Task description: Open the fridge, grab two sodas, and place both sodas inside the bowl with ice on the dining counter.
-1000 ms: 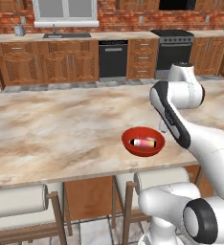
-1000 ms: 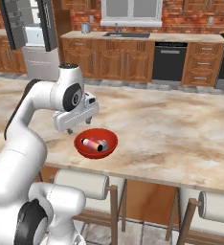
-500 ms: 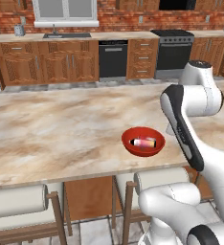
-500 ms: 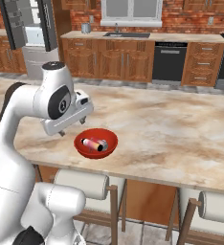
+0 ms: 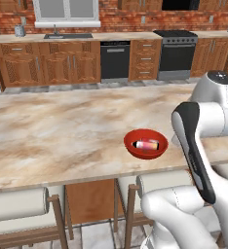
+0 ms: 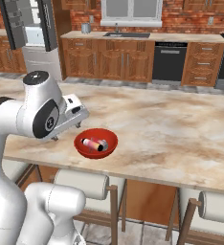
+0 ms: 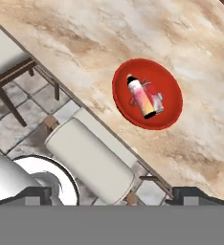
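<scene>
We see our jaws wide apart and empty, while the sodas (image 7: 143, 99) lie in the red bowl (image 7: 121, 76) on the surface (image 5: 62, 131), light, rigid, slick cylinders best gripped mid-body.

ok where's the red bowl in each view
Left base view: bowl right of centre, near the counter's front edge.
Right base view: bowl left of centre, beside the arm.
Hand view: bowl upper right of centre.
Shared landmark: the cream stool just below the bowl's edge of the counter.

The white arm (image 6: 37, 112) folds back, its jaws spread wide, empty.
</scene>
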Robot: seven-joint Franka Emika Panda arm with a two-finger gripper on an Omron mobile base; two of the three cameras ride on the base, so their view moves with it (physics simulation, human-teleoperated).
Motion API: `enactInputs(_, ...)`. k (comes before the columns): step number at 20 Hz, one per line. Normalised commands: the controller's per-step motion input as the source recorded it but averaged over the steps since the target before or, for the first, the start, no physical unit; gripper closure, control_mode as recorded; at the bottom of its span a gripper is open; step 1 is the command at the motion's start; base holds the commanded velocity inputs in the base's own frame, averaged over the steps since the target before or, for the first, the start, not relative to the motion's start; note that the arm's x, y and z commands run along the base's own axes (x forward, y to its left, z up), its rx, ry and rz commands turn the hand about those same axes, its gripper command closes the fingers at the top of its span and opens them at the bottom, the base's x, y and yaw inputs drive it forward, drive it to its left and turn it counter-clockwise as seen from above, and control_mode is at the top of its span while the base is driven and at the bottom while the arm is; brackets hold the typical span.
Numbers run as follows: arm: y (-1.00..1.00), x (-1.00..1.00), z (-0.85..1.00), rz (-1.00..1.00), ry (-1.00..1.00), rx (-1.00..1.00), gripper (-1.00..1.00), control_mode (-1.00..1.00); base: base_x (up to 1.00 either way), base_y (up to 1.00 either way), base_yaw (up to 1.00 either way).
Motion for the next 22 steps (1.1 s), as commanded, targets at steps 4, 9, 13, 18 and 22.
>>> enactInputs(4,0.00,-0.02,0.16,-0.08,-0.12,0.09,-1.00,-1.00,0.00,0.00,0.00)
enactInputs(9,0.00,0.00,0.14,-0.05,-0.12,0.14,-1.00,-1.00,0.00,0.00,0.00)
enactInputs(13,0.00,0.01,0.19,-0.09,-0.04,0.17,-1.00,-1.00,0.00,0.00,0.00)
enactInputs(18,0.00,0.10,0.11,-0.16,0.00,0.21,-1.00,-1.00,0.00,0.00,0.00)
enactInputs(22,0.00,0.18,0.00,-0.23,0.00,0.19,-1.00,-1.00,0.00,0.00,0.00)
